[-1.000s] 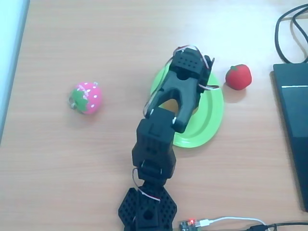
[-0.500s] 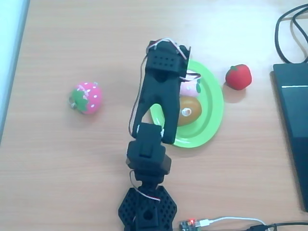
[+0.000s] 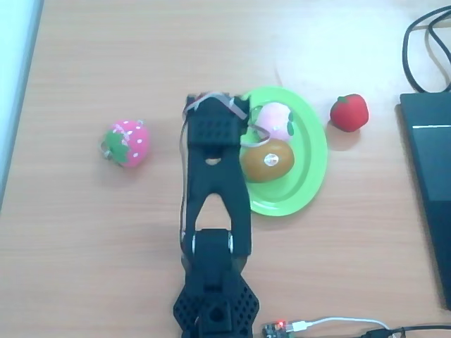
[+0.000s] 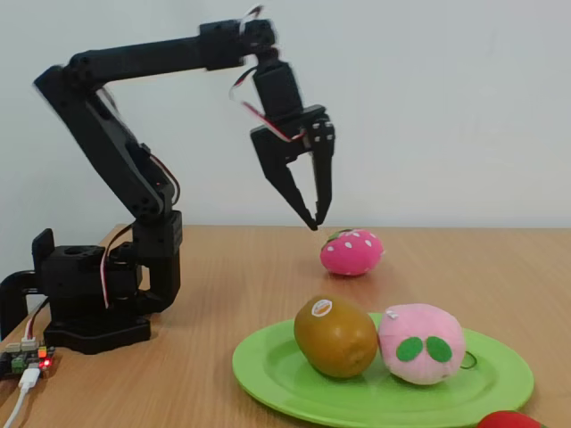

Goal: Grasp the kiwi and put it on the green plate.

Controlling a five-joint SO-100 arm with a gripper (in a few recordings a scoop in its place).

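The olive-brown, egg-shaped toy kiwi (image 4: 335, 337) with its small pale round spot lay on the bright lime-green oval plastic plate (image 4: 285, 379) with a raised rim, touching a pale pink peach-like plush ball (image 4: 421, 343) with 2 green patches that sat beside it on the same plate. In the overhead view the kiwi (image 3: 268, 160) rested near the plate's (image 3: 310, 183) middle, with the pink ball (image 3: 273, 121) just above it in the picture.

The black 2-finger gripper (image 4: 312, 210) hung in the air, well above the light wooden table (image 4: 223, 374) and apart from every fruit. Its fingers (image 4: 294, 192) pointed downward, almost meeting at the tips, and held nothing. In the overhead view the black arm (image 3: 215, 176) stretched up the picture along the plate's left edge.

A pink-and-green plush strawberry (image 3: 126, 142) with white dots lay on the table well to the left of the arm in the overhead view. A small red plush fruit (image 3: 349, 112) sat just beyond the plate's right rim. A dark flat device (image 3: 428, 183) with black cables lay at the right edge.
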